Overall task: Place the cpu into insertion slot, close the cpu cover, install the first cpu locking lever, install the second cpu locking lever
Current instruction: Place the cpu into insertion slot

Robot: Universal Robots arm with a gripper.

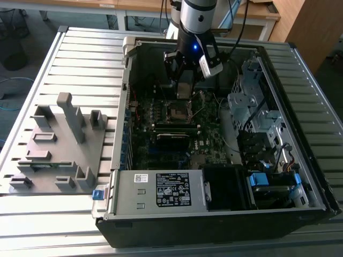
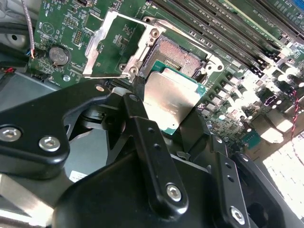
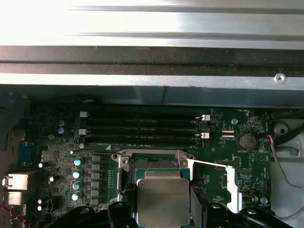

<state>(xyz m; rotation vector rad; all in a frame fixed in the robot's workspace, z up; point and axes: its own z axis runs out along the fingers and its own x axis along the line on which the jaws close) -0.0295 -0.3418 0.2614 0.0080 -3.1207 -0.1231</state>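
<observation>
The cpu (image 2: 172, 100), a flat square chip with a dull metallic top, was clamped between the two black fingers (image 2: 140, 92) of the gripper (image 2: 166, 108). The jaws were closed on opposite edges of the chip. In both wrist views the chip was level and faced up, and it was held over the near edge of the slot (image 2: 178, 53) rather than seated in it. The slot's contact field lay bare and unoccupied.

In the first wrist view the cpu (image 3: 163, 199) covered the near part of the slot (image 3: 154, 164), with the gripper (image 3: 163, 211) around it.

The cover (image 2: 113, 45), a silver frame with a cut-out centre, was swung open on its hinge to one side of the slot. Green board (image 2: 57, 23) showed through its opening. In the first wrist view the cover (image 3: 232, 183) appeared nearly edge-on beside the slot.

Long black memory slots (image 3: 142, 128) ran along the far side of the slot, and a coin cell (image 3: 246, 140) sat on the board beyond the cover.

In the exterior view the gripper (image 1: 184, 90) hung inside the open case (image 1: 300, 176), with the slot (image 1: 177, 111) just below it on the board. The case lay on a slatted metal table (image 1: 80, 48). A grey fixture (image 1: 53, 155) stood on the table toward the exterior view's left, well apart from the gripper.
</observation>
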